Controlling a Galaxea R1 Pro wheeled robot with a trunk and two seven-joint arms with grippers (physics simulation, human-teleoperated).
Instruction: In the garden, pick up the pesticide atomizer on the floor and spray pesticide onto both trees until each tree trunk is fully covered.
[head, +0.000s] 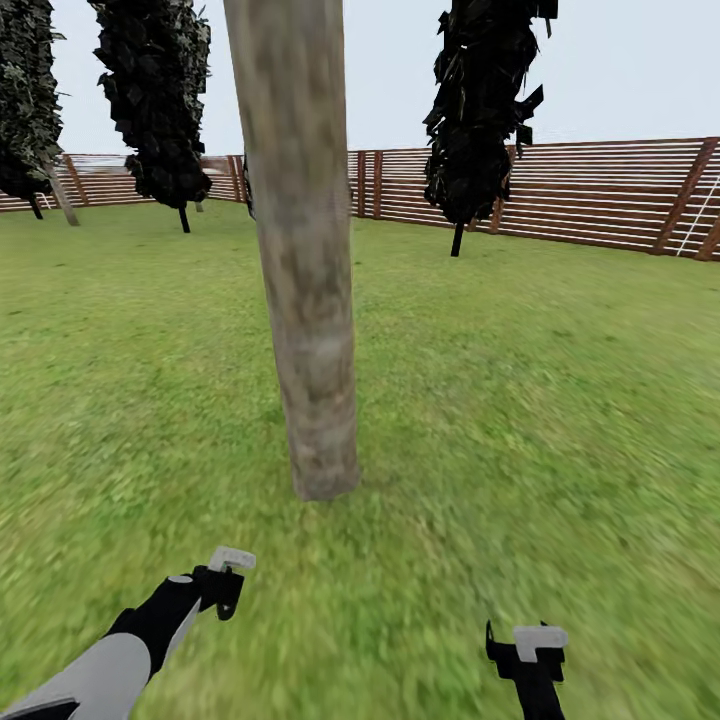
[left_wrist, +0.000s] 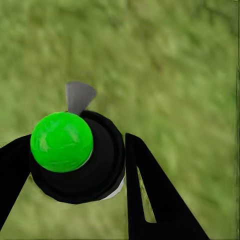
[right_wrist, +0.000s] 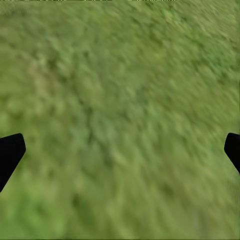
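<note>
A thick, mottled grey-brown tree trunk (head: 305, 280) rises from the lawn just ahead of me, its crown out of frame. Far back on the left stands a second pale trunk (head: 62, 195). The left wrist view shows my left gripper (left_wrist: 75, 145) shut on the pesticide atomizer (left_wrist: 100, 165), a round black bottle with a bright green cap and a small grey nozzle, held over grass. In the head view that gripper (head: 225, 580) hovers low, short of the near trunk's base and to its left. My right gripper (head: 535, 645) is open and empty over grass, its fingers (right_wrist: 10, 152) wide apart.
Grass lawn (head: 520, 400) spreads all around the trunk. Narrow near-black trees stand at the back left (head: 155, 100) and back right (head: 485, 110). A reddish-brown slatted fence (head: 600, 190) closes the far side.
</note>
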